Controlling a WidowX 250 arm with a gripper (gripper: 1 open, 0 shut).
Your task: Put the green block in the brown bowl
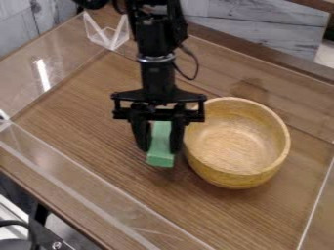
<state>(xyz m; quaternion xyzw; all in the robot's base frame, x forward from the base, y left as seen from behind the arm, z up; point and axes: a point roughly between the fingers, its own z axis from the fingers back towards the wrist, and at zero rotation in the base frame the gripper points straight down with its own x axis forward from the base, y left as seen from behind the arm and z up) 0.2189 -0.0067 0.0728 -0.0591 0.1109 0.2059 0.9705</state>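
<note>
From the single camera looking down across the table, the black arm [159, 39] comes down from the top of the picture and ends in the gripper [159, 140], pointing almost straight at the tabletop. Its 2 fingers [140, 132] are clamped around the middle of the green block [162, 146], one on each side, so the block is firmly grasped. The block hangs nearly upright between the jaws, its lower end tilted slightly toward the near edge, and whether that end rests on the wood or clears it cannot be told from this angle.

Just beside the block, on its right in the picture, sits the brown bowl [268, 146], round, light tan, thick-walled, with grain showing inside. The block stands outside the bowl, close to its left wall, and I cannot tell if the 2 touch. The bowl holds nothing.

Everything stands on a dark wooden table [78, 127]. A clear plastic sheet or low wall [33, 73] runs along its left and near edges, catching glare.
</note>
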